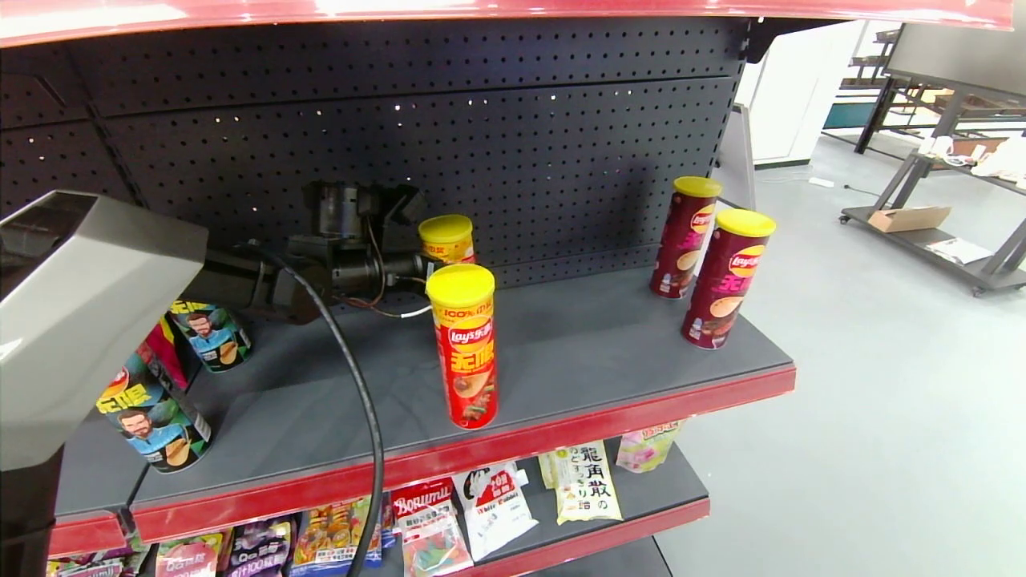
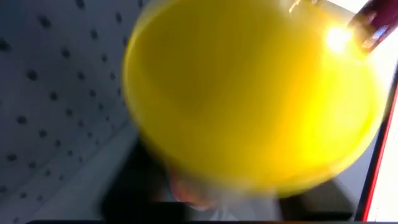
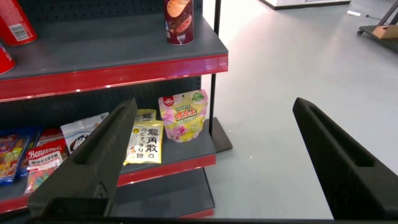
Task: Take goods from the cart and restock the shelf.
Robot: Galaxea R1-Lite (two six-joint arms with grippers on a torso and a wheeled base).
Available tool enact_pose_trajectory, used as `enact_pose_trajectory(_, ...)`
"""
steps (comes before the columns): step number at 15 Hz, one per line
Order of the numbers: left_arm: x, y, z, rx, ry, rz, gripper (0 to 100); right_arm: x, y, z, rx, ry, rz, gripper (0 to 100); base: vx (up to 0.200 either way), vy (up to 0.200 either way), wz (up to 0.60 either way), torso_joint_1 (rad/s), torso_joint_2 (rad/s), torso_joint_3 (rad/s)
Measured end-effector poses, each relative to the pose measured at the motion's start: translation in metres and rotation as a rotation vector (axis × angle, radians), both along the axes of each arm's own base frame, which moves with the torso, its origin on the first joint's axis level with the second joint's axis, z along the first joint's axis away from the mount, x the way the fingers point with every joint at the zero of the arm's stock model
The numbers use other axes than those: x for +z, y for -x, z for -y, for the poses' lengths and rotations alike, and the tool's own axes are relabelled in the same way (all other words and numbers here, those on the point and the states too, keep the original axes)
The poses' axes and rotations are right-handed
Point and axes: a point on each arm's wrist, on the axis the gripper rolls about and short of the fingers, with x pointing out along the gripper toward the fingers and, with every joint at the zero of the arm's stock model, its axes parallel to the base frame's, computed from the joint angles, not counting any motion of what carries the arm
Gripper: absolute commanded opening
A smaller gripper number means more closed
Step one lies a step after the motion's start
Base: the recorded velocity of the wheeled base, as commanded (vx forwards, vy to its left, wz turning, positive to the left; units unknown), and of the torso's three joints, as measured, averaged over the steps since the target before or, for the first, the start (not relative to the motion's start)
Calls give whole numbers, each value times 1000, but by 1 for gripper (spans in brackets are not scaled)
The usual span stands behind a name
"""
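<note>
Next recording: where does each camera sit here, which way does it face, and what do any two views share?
Head view: up high, looking forward and down at the shelf of chip cans; the left arm lies along its back.
Left wrist view: on the left wrist, close on a yellow lid, pegboard beside it.
Right wrist view: lower, facing the shelving's right end and the floor; the open right gripper in front.
Shared: head and right wrist views both show the front maroon can and the pink pouch below.

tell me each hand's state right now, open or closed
left hand: up against the rear yellow-lidded can, grip cannot be told
right hand: open, holding nothing
</note>
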Motion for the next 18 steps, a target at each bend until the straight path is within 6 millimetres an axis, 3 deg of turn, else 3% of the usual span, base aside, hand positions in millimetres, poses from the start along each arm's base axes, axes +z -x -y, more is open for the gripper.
enact_pose_trajectory(7, -3, 2, -3, 6, -1, -14, 100, 0, 0, 0, -1, 0, 0, 100, 0, 0, 0, 0, 0, 0)
enact_pose_trajectory(18, -6, 40, -36, 59, -26, -106, 100, 0, 0, 0, -1, 0, 0, 100, 0, 0, 0, 0, 0, 0)
